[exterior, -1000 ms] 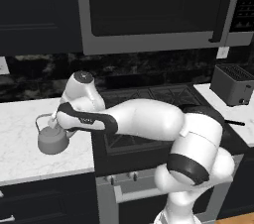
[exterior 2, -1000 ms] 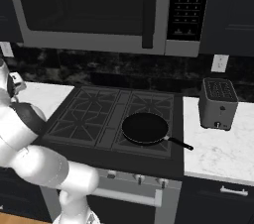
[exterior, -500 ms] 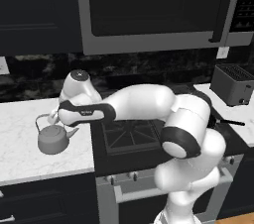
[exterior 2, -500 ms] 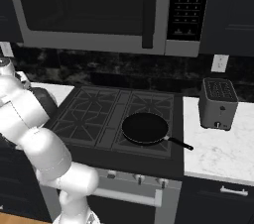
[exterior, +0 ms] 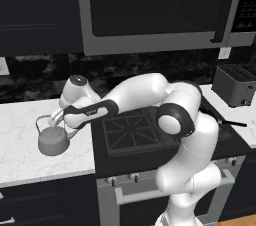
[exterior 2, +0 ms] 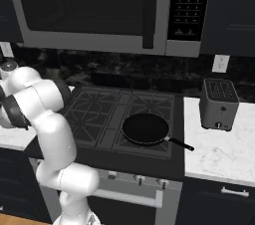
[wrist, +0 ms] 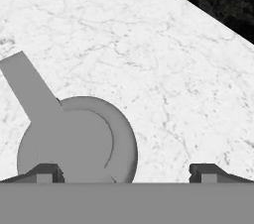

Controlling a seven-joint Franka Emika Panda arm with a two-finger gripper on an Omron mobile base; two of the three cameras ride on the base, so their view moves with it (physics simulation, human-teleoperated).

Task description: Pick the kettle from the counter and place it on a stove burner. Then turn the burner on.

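The small grey kettle (exterior: 52, 141) stands upright on the white marble counter (exterior: 20, 162), left of the cooktop. My gripper (exterior: 56, 119) hangs just above its wire handle, fingers open. In the hand view the kettle (wrist: 77, 141) lies below me, its spout pointing to the upper left. It sits off-centre, under the left side of my gripper (wrist: 126, 172), with bare counter (wrist: 168, 64) under the right side. The stove burner grates (exterior: 132, 131) lie to the right of the kettle, and the left burner (exterior 2: 94, 114) is bare.
A round black frying pan (exterior 2: 145, 128) sits on the front right burner, handle pointing right. A toaster (exterior 2: 219, 104) stands on the right counter. A microwave (exterior 2: 99, 10) hangs above the stove. My own arm arches over the cooktop's left half.
The arm's elbow and upper links have swung up and to the right over the stove. The hand has stayed above the kettle, which has not moved.
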